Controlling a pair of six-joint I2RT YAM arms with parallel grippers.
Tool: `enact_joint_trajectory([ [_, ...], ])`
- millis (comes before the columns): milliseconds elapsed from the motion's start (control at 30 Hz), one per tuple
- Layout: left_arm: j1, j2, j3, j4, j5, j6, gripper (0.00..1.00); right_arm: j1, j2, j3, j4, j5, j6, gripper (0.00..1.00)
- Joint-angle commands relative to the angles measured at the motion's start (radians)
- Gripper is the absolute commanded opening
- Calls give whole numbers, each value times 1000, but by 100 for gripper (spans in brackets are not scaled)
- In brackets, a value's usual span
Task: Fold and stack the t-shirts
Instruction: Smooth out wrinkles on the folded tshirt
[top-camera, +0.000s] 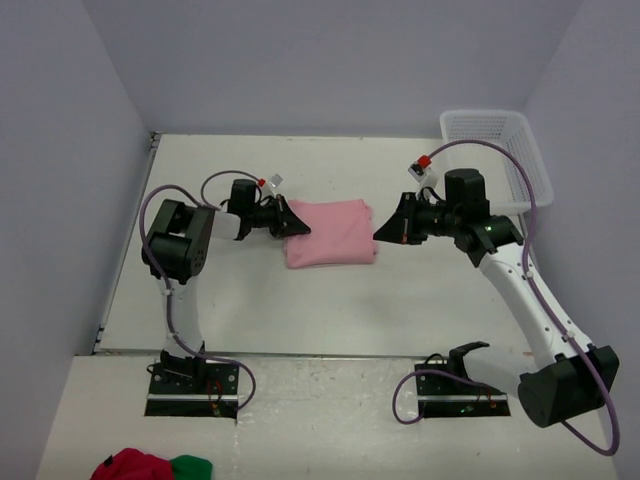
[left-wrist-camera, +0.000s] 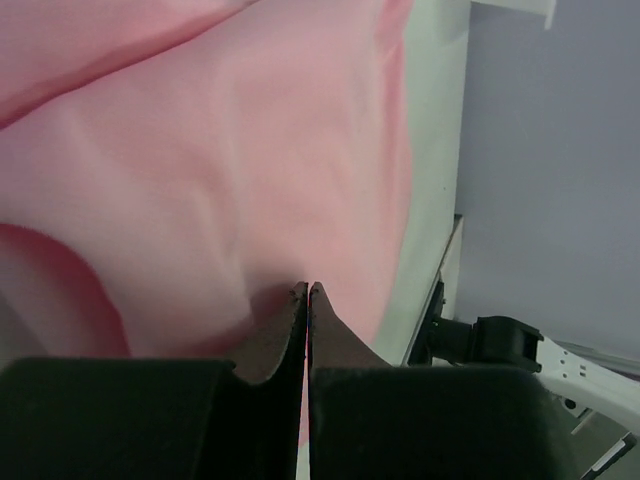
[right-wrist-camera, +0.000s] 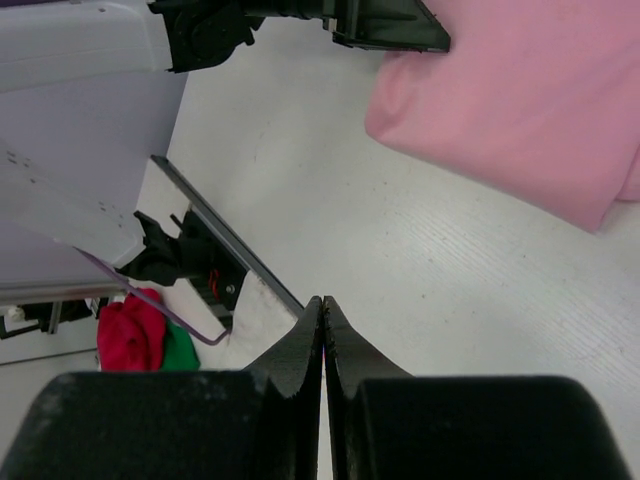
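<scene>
Midway across the desk (top-camera: 300, 310) lies 1 pink t-shirt (top-camera: 328, 233), folded into a flat rectangle, directly between the 2 arms. Its long axis runs left to right, so each short end faces one set of jaws.

Left jaws: pressed together, tips meeting right at the shirt's left end. The left wrist view shows pink cloth filling the space just past the tips, with a small pucker there. Whether a thin layer is caught between them I cannot tell.

Right jaws: also closed, holding nothing. From above they sit near the shirt's right end, but the right wrist view shows bare desk under the tips and the pink edge lying off toward the far side, apart from them.

So the left arm (top-camera: 180, 240) is the nearer of the 2, already at the cloth, while the right arm (top-camera: 480, 225) would need to reach inward along that long axis to meet its end. Either side would probably have to open before taking hold.

A white basket (top-camera: 497, 150) stands at the far right corner, and red and green cloth (top-camera: 150, 466) lies near the front left, off the desk.
</scene>
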Motion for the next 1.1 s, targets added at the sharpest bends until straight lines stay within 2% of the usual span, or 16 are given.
enact_joint_trajectory([
  [0, 13, 39, 4, 2, -28, 7, 0, 6, -30, 35, -7, 20, -19, 0],
  [200, 47, 125, -125, 131, -12, -2, 0, 6, -7, 26, 15, -6, -9, 0],
  [333, 53, 156, -138, 162, 2, 7, 0, 6, 4, 10, 30, -21, -5, 0],
  [467, 50, 109, -90, 101, 10, 41, 0, 6, 9, 12, 30, -29, -8, 0],
  [633, 32, -57, 2, -41, -38, 136, 0, 6, 12, 25, 32, -38, -6, 0],
  [700, 25, -129, 43, -85, -71, 154, 13, 9, 15, 30, 29, -41, -6, 0],
  [800, 24, -206, 77, -107, -87, 168, 21, 13, 19, 42, 24, -41, -9, 0],
  [833, 21, -221, 85, -107, -79, 165, 28, 15, 19, 48, 16, -40, -12, 0],
  [867, 21, -235, 97, -120, -71, 163, 42, 15, 19, 53, 13, -39, -19, 0],
  [933, 21, -270, 112, -168, -85, 173, 48, 15, 18, 64, 1, -32, -20, 0],
  [1033, 21, -292, 143, -349, -175, 229, 57, 15, 10, 67, 3, -32, -19, 0],
  [1067, 22, -290, 152, -443, -212, 243, 63, 15, 6, 67, 4, -38, -19, 0],
])
